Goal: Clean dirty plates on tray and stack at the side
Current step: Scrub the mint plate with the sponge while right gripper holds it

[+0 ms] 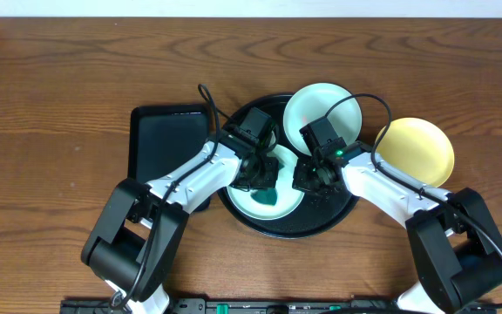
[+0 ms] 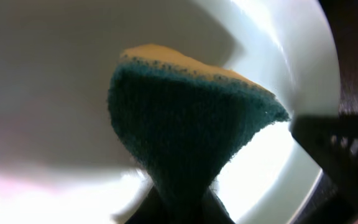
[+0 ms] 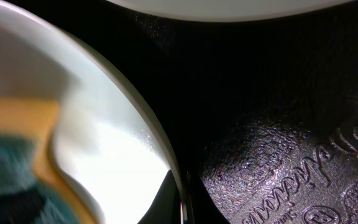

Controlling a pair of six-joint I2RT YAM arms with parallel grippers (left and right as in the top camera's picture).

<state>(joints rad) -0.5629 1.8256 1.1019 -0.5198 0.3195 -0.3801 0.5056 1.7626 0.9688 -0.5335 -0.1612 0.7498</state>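
With the left gripper (image 1: 257,179) nearly closed, clamps a green sponge (image 1: 267,201) with a yellow back and presses it down into the mint-white plate (image 1: 290,202) lying inside the round black tray (image 1: 329,218). With the right gripper (image 1: 312,179), fully closed, pinches the right rim of that same plate, one finger inside the rim and one outside. Further out: second mint-white plate (image 1: 321,109) overlapping the tray's far rim; yellow plate (image 1: 415,150) on the wooden table (image 1: 59,105) just right of the tray; rectangular black tray (image 1: 166,139) just left of the round one.
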